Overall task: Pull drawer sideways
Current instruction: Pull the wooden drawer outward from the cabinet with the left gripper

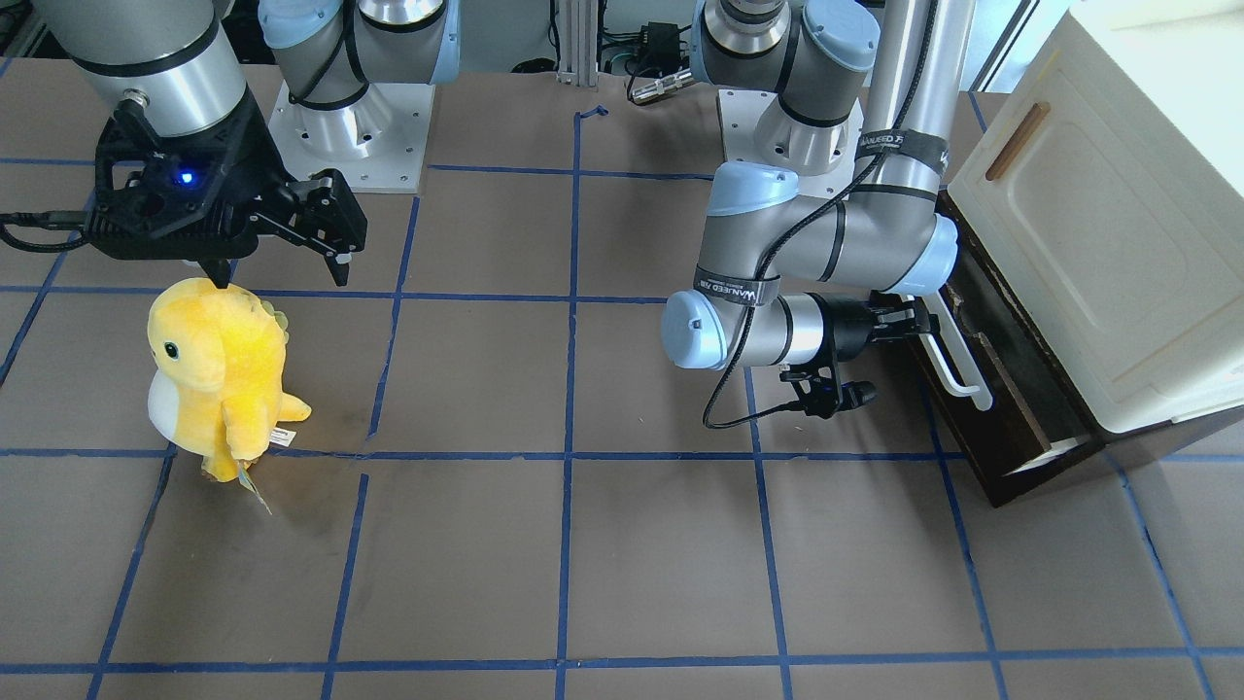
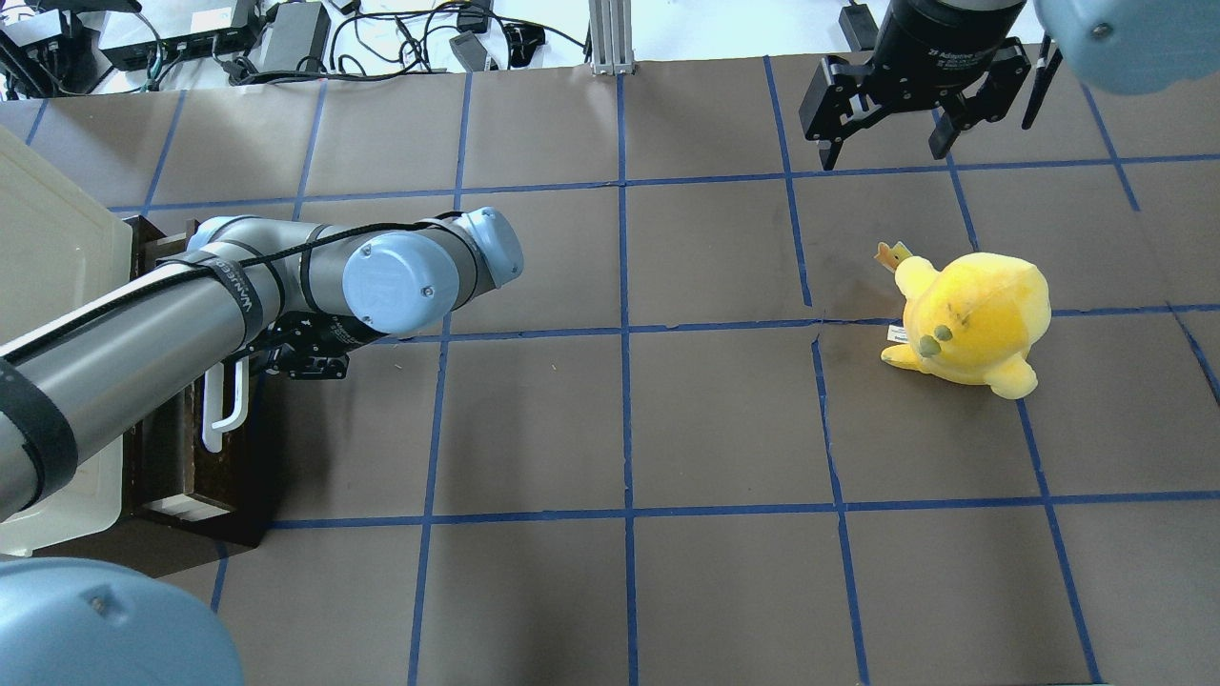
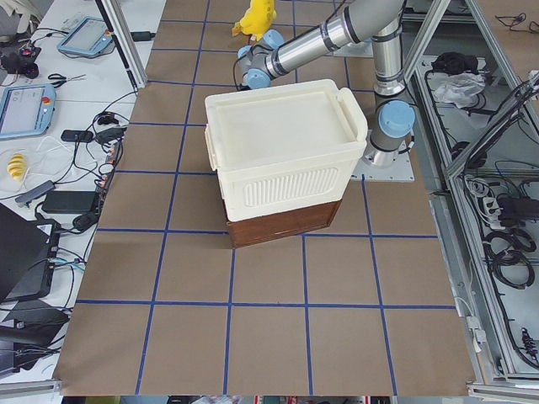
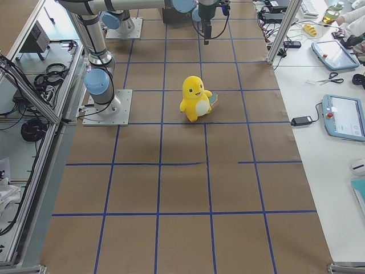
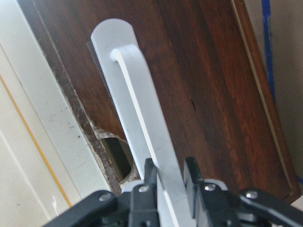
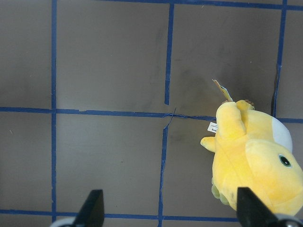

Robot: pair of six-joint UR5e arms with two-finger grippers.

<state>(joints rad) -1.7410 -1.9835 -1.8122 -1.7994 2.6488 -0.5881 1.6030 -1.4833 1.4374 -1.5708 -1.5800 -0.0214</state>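
Observation:
The dark brown drawer (image 1: 1001, 413) sits under a cream-white cabinet (image 1: 1108, 233), pulled out a little, with pale wood showing at its near end. Its long white bar handle (image 1: 957, 367) runs along the front. My left gripper (image 1: 918, 321) is shut on that handle near one end. The left wrist view shows both fingers (image 5: 194, 177) clamped on the white bar (image 5: 137, 109) in front of the dark wood (image 5: 203, 85). From overhead the drawer (image 2: 181, 457) and handle (image 2: 221, 410) lie under my left arm. My right gripper (image 1: 277, 272) is open and empty, hanging above the table far from the drawer.
A yellow plush toy (image 1: 219, 374) stands just below my right gripper, also in the overhead view (image 2: 972, 319) and the right wrist view (image 6: 255, 161). The cabinet door carries a small brown handle (image 1: 1018, 141). Blue tape lines grid the brown table (image 1: 583, 544).

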